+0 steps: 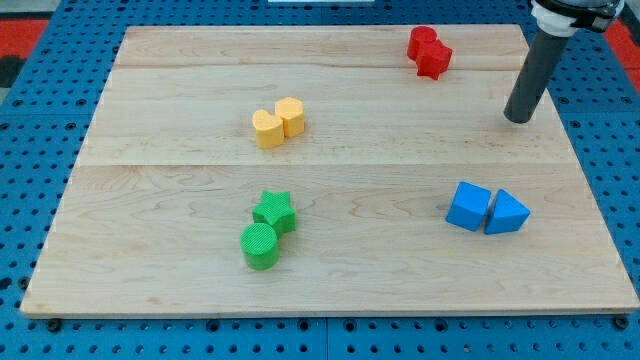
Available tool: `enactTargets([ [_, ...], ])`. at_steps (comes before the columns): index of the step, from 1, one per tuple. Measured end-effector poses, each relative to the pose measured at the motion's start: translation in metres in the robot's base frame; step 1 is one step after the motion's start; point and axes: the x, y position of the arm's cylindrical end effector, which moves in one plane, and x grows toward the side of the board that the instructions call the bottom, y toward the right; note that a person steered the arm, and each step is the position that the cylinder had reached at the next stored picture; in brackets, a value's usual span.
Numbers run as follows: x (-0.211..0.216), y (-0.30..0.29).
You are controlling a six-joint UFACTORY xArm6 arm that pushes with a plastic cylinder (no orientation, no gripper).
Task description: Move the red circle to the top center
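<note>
Leftmost on the wooden desk (140,230) stood two pairs of blocks. Toward the view's top lay two yellow blocks touching each other: the yellow block on the left (267,130) and the yellow block on the right (291,116), their shapes too soft to name. Below them, toward the view's bottom, the green star (274,211) touched the green circle (260,247), the circle lying lower and slightly left.

Further right, close to the desk's top edge, sat two red blocks pressed together. The upper one looked the rounder, so I took it for the red circle (421,41), though its outline was hard to make out; the other red block (436,62) lay just below and to its right. The pair lay right of the top centre.

Lower down on the right, the blue cube (468,206) touched the blue triangle (507,213).

Furthest right came my tip (518,120), the lower end of a plain dark rod with nothing on it that could open or close. It stood to the right of and below the red circle, apart from it and touching no block, well above the blue pair.
</note>
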Motion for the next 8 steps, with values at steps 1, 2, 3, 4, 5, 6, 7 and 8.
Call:
enactTargets([
  [1,-0.009,0.014],
  [2,-0.058,0.015],
  [3,-0.101,-0.007],
  [4,-0.115,-0.027],
  [5,-0.118,-0.027],
  [6,-0.122,-0.027],
  [7,-0.139,-0.033],
  [8,-0.143,-0.077],
])
